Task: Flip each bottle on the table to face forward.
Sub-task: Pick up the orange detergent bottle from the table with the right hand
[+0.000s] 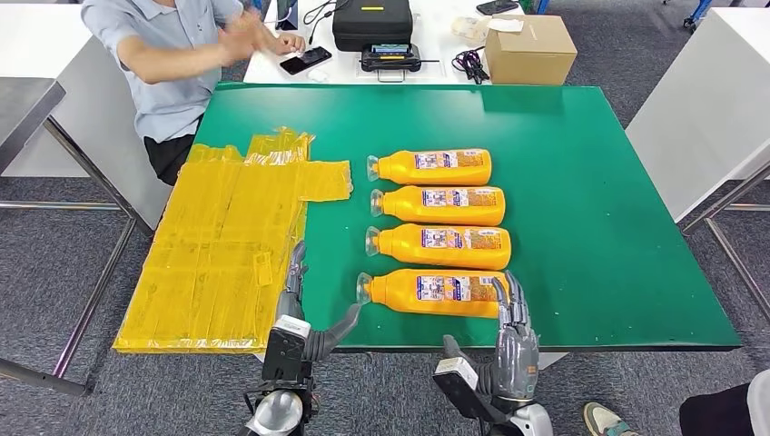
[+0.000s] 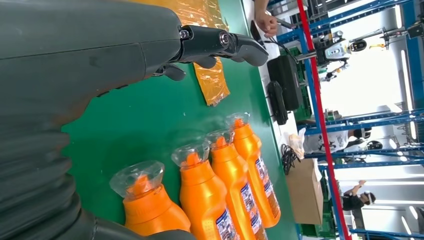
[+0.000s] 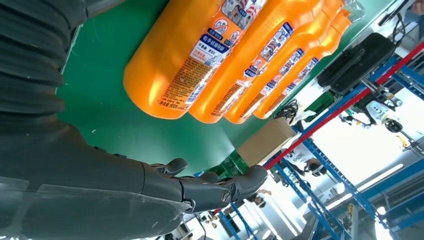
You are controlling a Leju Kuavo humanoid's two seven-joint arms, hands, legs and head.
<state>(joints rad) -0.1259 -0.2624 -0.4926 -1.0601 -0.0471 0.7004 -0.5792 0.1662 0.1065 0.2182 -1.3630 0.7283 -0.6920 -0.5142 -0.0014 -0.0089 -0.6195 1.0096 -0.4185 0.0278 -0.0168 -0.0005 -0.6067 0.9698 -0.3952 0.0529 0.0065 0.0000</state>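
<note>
Silver arms reach in low; the left hand (image 1: 295, 304) and right hand (image 1: 514, 318), fingers spread, hold nothing. Four orange bottles (image 1: 441, 224) lie sideways, caps pointing left.

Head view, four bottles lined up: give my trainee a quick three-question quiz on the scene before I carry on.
1. How many orange bottles lie on the green table?
2. True or false: the right hand is gripping the nearest bottle.
3. Which way do the bottle caps point in the head view? A) towards the yellow plastic sheets B) towards the cardboard box C) straight up

Key:
1. Four, side by side in a row.
2. False; it is at that bottle's base end with fingers extended, holding nothing. The left hand is empty too.
3. A
</note>
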